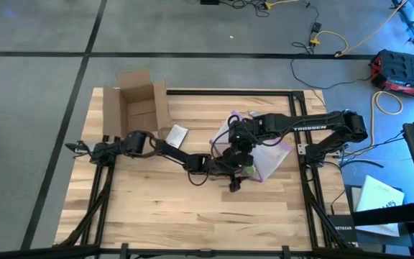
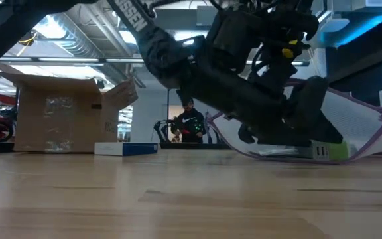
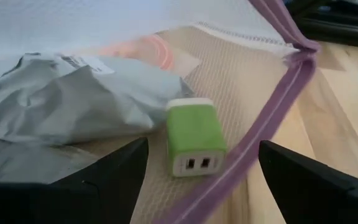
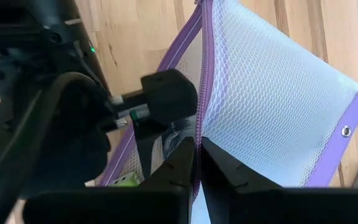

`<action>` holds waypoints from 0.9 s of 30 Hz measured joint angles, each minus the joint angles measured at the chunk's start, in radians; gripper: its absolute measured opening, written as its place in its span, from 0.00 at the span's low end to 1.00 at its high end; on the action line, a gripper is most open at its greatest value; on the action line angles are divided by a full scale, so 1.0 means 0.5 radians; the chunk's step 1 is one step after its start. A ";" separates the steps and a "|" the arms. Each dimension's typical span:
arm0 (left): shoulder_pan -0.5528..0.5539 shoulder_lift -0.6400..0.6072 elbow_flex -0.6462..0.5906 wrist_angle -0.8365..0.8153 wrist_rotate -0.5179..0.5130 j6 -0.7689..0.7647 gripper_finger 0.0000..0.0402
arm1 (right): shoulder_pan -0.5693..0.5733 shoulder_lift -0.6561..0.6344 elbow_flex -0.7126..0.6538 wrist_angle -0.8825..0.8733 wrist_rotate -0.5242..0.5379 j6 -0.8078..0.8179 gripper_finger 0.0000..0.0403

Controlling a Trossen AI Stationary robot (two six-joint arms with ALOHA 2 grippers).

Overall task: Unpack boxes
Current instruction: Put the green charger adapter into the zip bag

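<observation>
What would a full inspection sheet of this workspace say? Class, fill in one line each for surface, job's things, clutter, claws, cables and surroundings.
Surface: wooden table, bare at the near side.
Job's things: open cardboard box at the far left corner, flaps up.
Clutter: mesh bag with purple zip edge; inside it a green charger and a grey mailer; a small blue-and-white box beside the cardboard box.
Claws: left claw open, at the bag's mouth, fingers either side of the charger; right claw shut on the bag's zip edge, lifting it.
Cables: yellow cable on the floor.
Surroundings: person behind the table.
</observation>
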 joint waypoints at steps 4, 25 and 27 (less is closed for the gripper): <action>0.010 0.032 0.000 0.066 0.002 0.089 0.73 | 0.000 0.000 0.000 0.006 0.000 0.000 0.02; 0.039 0.109 0.214 -0.111 0.028 -0.109 0.29 | -0.001 0.001 -0.002 0.010 0.001 0.000 0.02; 0.037 0.109 0.215 -0.129 0.027 -0.128 0.29 | -0.001 0.001 -0.002 0.011 0.001 0.000 0.02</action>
